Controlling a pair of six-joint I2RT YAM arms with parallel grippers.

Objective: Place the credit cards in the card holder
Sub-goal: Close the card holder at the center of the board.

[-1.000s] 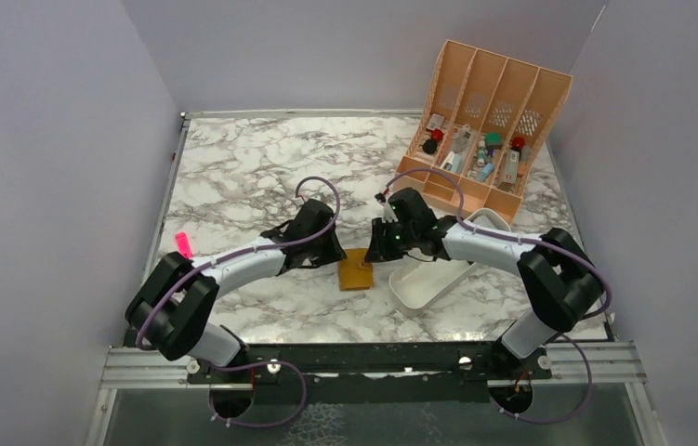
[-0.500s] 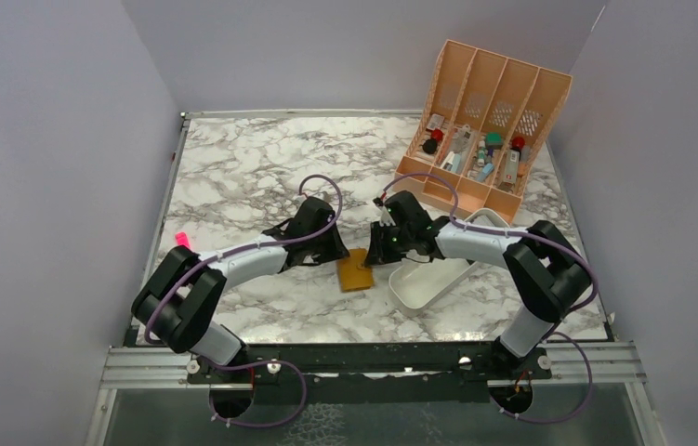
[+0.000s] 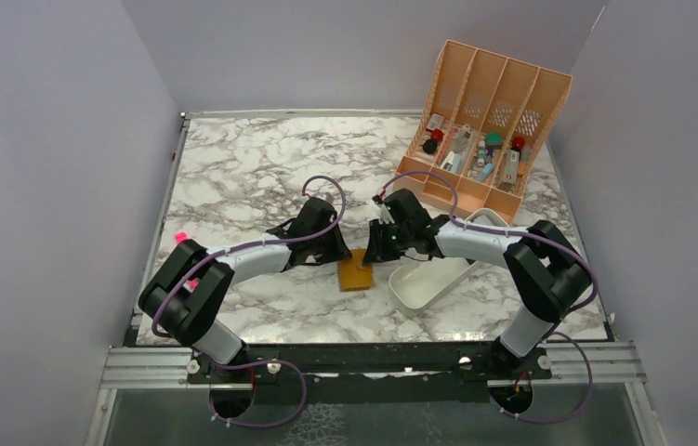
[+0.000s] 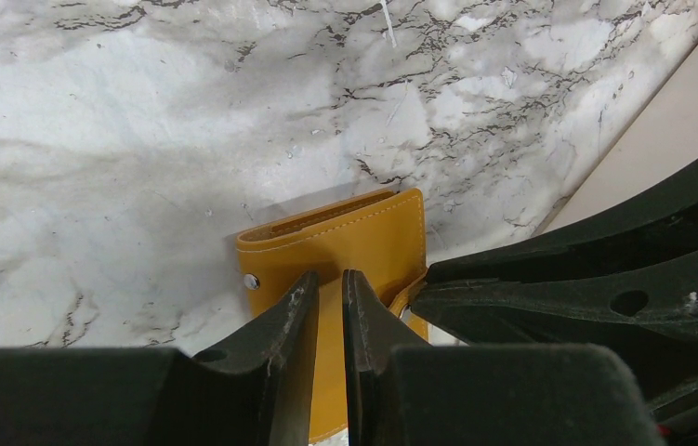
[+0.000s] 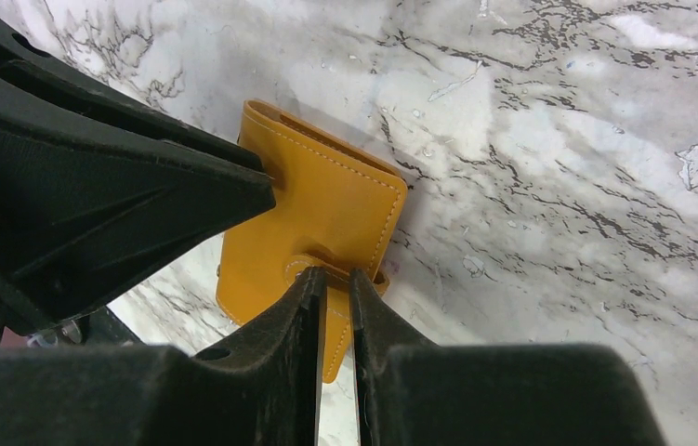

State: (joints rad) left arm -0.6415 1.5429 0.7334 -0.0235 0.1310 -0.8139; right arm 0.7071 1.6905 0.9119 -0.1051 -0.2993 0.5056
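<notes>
- Right gripper (image 5: 335, 279) is clenched on the strap tab (image 5: 300, 268) of the card holder (image 5: 322, 200). The left gripper (image 4: 326, 283) has its jaws nearly together at the opposite edge, and I cannot tell whether it pinches the cover or only presses on it.
- The card holder lies folded on the marble table (image 3: 233, 177), just below the middle of the top view, between the two claws.
- I judge it light, soft and leather-like, so it is likely to flex and to slide on the polished marble. I would hold the tab with one claw and the cover's free edge with the other, never the fold.
- I see no credit cards plainly. A pale sliver along the holder's upper edge in the wrist views might be one, but I cannot tell.
- A white tray (image 3: 419, 290) sits just right of it, and a peach organiser (image 3: 489, 102) stands at upper right.
- Against a second ago, the holder and both claws sit where they were. The left arm's elbow has swung rightward at lower left, crossing the pink tag (image 3: 180, 239), and the right elbow has drawn leftward.
</notes>
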